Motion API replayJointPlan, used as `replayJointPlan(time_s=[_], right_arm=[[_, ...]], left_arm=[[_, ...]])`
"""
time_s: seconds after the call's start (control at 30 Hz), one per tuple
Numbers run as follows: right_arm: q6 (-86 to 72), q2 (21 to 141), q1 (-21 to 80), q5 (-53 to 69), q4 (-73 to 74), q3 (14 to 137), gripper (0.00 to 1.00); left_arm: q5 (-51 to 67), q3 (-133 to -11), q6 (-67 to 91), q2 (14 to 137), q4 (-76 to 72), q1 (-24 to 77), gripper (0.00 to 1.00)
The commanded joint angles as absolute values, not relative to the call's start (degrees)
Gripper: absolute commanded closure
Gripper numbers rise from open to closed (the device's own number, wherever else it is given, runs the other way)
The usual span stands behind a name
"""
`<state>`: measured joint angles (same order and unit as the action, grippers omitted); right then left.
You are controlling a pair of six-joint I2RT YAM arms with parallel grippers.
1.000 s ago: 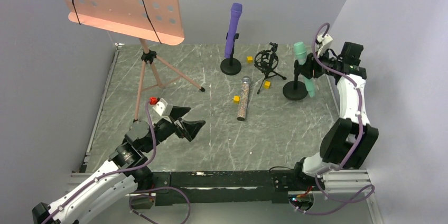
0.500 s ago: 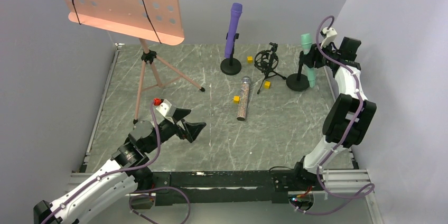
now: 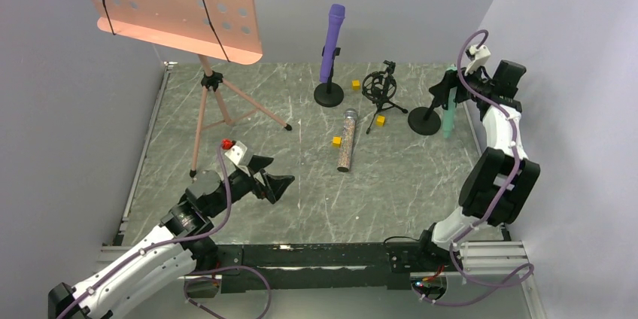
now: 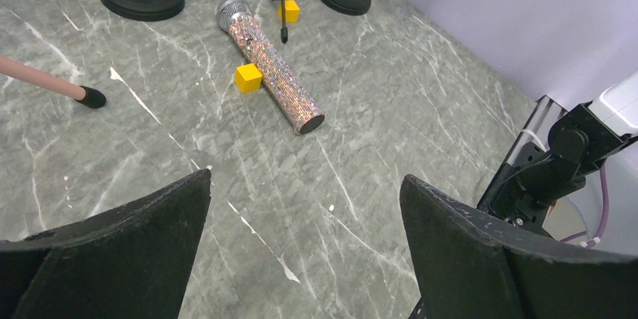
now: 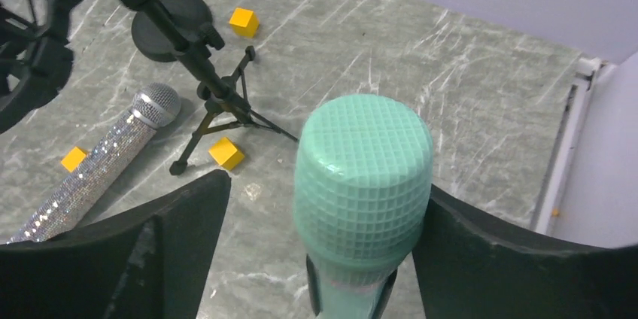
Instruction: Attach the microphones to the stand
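The mint green microphone [image 5: 363, 176] stands head-up between my right gripper's [image 5: 323, 183] open fingers, with a gap on its left side and the right finger close against it. A black clip grips its body just below the head. From above, its body [image 3: 449, 114] hangs beside a black round-base stand [image 3: 424, 120], and my right gripper [image 3: 454, 87] hides the head. The purple microphone [image 3: 332, 39] sits upright in its stand [image 3: 329, 94]. The glittery copper microphone [image 3: 346, 141] lies flat on the table [image 4: 271, 71]. My left gripper [image 4: 305, 177] hovers open and holds nothing.
A black shock-mount tripod stand [image 3: 378, 87] stands between the two round-base stands. Small yellow cubes [image 3: 336, 141] lie around the glittery microphone. A pink music stand [image 3: 177, 3] on a tripod fills the back left. The grey wall is close behind my right arm.
My right gripper's jaws have widened around the green microphone and the arm has drawn back to the right. The stand's base slid a little farther away. My left arm barely moved.
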<state>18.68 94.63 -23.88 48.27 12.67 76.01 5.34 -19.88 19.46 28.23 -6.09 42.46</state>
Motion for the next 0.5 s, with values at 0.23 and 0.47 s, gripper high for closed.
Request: replayJointPlan(time_s=[0.23, 0.47], right_arm=[[15.3, 76.6, -24.8, 46.4, 10.8, 71.3, 0.00], [9.9, 70.0, -26.9, 50.1, 7.3, 66.5, 0.00]], left_arm=[[10.7, -24.8, 25.3, 34.2, -8.2, 42.6, 0.01], [12.0, -26.5, 28.4, 37.7, -10.0, 42.6, 0.01]])
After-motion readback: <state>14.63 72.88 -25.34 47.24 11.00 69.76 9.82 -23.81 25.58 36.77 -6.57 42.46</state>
